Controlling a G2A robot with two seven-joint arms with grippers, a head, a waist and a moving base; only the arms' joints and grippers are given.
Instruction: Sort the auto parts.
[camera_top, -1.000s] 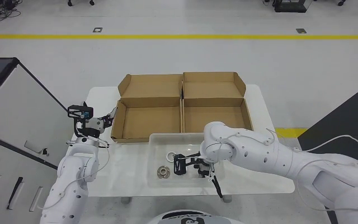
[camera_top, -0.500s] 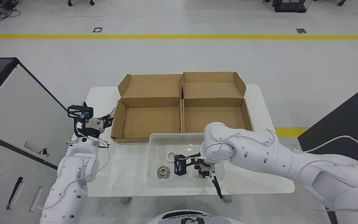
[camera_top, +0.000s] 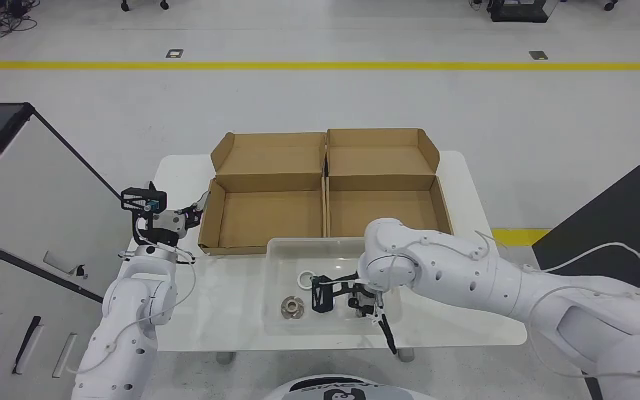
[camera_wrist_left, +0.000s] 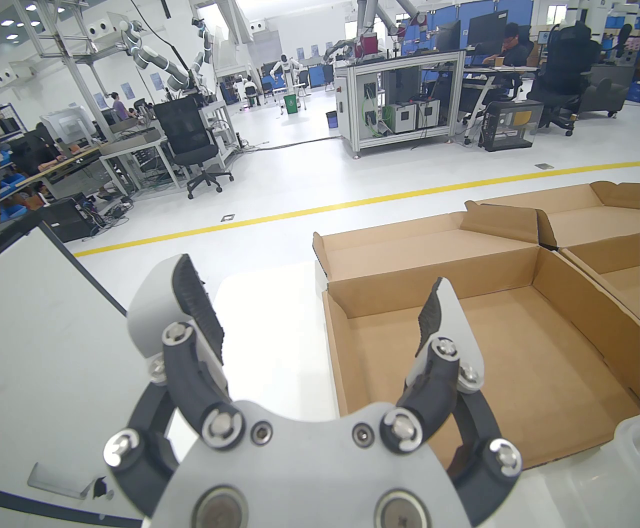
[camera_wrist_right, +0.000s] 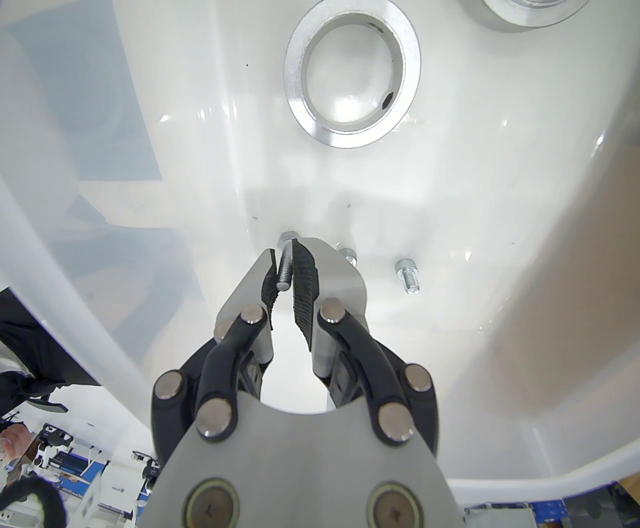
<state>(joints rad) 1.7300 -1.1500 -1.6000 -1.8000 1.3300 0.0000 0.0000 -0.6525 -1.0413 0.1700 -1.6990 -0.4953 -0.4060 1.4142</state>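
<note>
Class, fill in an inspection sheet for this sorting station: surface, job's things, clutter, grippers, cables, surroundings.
Surface: white table, carrying a bin and two boxes.
Job's things: clear bin holds a ring, a flanged part and loose bolts; left box and right box are open and empty.
Clutter: nothing seen.
Grippers: left gripper is open, beside the left box; right gripper is in the bin, shut on a held bolt.
Cables: floor cables under a far desk.
Surroundings: yellow floor line, white panel beside the table.
</note>
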